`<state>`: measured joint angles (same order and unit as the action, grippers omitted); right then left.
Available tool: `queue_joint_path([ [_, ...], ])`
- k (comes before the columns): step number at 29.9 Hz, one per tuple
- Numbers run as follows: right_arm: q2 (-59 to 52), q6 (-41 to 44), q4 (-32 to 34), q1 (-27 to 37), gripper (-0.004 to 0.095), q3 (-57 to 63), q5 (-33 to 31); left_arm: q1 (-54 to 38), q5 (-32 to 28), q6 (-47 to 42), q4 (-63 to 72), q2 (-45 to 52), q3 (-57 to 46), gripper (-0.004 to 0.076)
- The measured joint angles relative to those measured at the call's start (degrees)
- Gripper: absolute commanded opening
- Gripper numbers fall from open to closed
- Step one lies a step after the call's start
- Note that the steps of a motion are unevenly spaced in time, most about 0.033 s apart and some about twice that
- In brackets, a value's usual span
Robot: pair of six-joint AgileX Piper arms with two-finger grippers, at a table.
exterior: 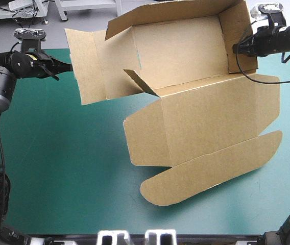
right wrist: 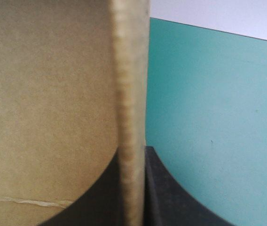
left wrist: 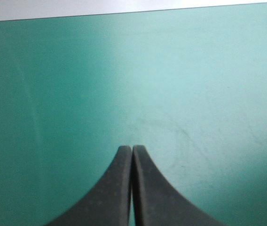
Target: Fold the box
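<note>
The brown box [exterior: 186,107] stands partly raised over the far half of the table. Its back and right end walls are up, and the lid panel with its rounded flap [exterior: 211,171] lies flat toward the front. My right gripper [exterior: 235,48] is shut on the upright right end wall. In the right wrist view the board's edge [right wrist: 132,94] runs between the black fingers [right wrist: 161,188]. My left gripper [exterior: 69,66] is shut at the outer edge of the left flap [exterior: 86,66]. In the left wrist view my left gripper [left wrist: 132,149] has no board between its fingers, only cover ahead.
The teal-green cover [exterior: 58,163] spreads to the left of and in front of the box. Its far edge [left wrist: 133,13] shows ahead of the left gripper. The table's front edge runs in front of the flat lid flap.
</note>
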<state>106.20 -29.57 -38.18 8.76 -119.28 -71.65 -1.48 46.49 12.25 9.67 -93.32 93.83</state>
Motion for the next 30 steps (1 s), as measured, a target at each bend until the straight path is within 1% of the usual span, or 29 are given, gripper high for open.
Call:
queue_joint_path([
  [3,0.0,-1.23,-3.58,0.0,-0.0019,0.0,0.0,0.0,0.32,6.15,8.75,-2.22,0.0,-0.0008],
  [5,0.0,-1.57,-4.85,0.0,-0.0019,0.0,0.0,0.0,1.29,12.17,16.35,-3.61,0.0,-0.0008],
  [11,0.0,-1.81,-3.77,-0.2,-0.0019,0.0,0.0,0.0,6.64,31.73,41.69,-5.04,0.0,-0.0008],
  [14,0.0,-2.37,-3.32,-0.97,-0.0018,0.46,0.0,0.0,11.48,38.84,51.63,-5.04,0.0,-0.0008],
  [16,0.4,-2.48,-3.25,-1.74,-0.0017,0.51,0.0,0.0,14.9,41.13,54.85,-5.04,0.0,-0.0008],
  [21,2.03,-1.44,-1.49,-4.43,-0.0017,0.57,1.19,0.0,21.61,42.83,57.37,-5.04,0.0,-0.0001],
  [24,2.51,-0.43,0.83,-6.06,-0.0017,0.57,2.93,0.0,22.77,43.96,58.87,-5.04,0.0,0.0048],
  [28,2.51,0.99,2.95,-7.88,-0.0017,0.63,4.99,0.0,22.9,44.84,62.74,-5.04,0.0,0.0128],
  [30,2.51,1.7,4.01,-8.76,-0.0017,0.63,6.12,0.0,22.9,45.28,64.97,-5.04,0.0,0.0155],
])
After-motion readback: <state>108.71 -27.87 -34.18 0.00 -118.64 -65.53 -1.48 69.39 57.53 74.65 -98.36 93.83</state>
